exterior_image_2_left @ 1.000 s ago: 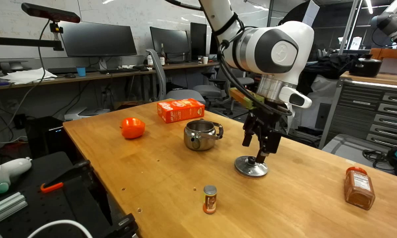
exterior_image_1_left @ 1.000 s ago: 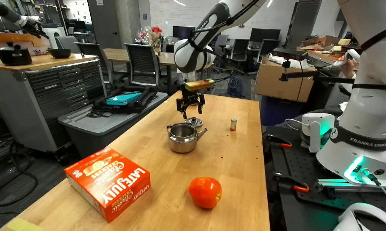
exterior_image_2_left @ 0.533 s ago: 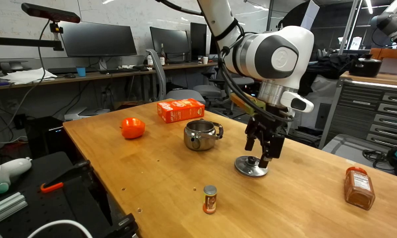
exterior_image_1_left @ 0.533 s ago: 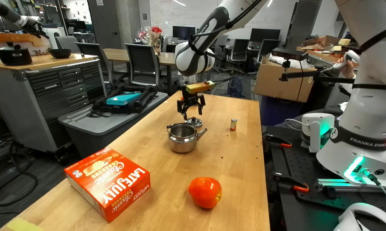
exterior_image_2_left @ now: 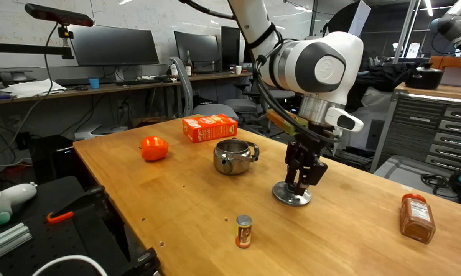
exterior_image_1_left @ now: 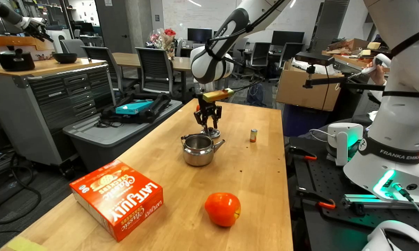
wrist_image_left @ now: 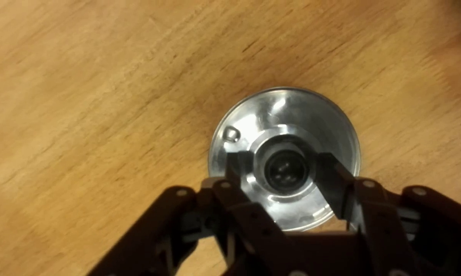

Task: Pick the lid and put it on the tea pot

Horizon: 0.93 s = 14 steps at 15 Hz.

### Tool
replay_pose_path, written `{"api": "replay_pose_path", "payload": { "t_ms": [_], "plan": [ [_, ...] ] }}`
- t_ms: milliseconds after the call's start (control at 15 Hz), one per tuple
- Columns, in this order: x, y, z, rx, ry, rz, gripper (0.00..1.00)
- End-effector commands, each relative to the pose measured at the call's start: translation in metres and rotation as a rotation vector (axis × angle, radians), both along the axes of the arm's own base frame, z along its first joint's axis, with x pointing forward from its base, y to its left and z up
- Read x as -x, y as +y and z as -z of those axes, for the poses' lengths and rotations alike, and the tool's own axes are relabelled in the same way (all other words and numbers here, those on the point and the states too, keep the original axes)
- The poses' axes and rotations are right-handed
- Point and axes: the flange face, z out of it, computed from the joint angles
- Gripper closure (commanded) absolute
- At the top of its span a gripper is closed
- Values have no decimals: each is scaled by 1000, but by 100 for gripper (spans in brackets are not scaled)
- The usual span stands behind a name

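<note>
- At the far left in an exterior view, a shiny orange-red fruit (exterior_image_2_left: 153,148) sits on the wooden table (exterior_image_2_left: 196,226).
- Then I see a red cracker box (exterior_image_2_left: 210,128), farther back on the table.
- The tea pot (exterior_image_2_left: 230,163) stands up straight, and I can look down into its round mouth.
- A little can (exterior_image_2_left: 243,232) with a grey top stands nearer the front, well apart from the tea pot.
- My hand (exterior_image_2_left: 295,186) comes next and points down at the lid (exterior_image_2_left: 281,194). The lid lies flat on the table, near the tea pot. In the wrist view my two fingers (wrist_image_left: 336,182) are apart, one on each side of the lid's black knob (wrist_image_left: 287,170). I see a thin gap between each finger and the knob.
- At the far right is a brown jar (exterior_image_2_left: 417,218) with a red top, well apart from the lid.
</note>
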Motion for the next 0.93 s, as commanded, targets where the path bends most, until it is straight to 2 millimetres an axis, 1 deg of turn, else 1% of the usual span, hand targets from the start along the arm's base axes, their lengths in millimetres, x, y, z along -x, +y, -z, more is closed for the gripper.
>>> {"api": "replay_pose_path", "payload": {
  "t_ms": [0,67,133,200,267,333,667,733,867],
  "plan": [
    [-1,0,1,-4,9,-16,76],
    [-1,1,1,-7,9,-20,84],
    [-1,1,-1,-8,8,-22,90],
    [-1,1,-1,-8,8,-23,91],
    [-1,0,-3,-9,6,-25,96],
    [-1,1,-2,-7,5,-28,93],
    [-2,0,-2,-3,6,-20,93],
    [-6,20,5,-25,12,-20,93],
    [-7,24,0,-19,8,-20,93]
  ]
}}
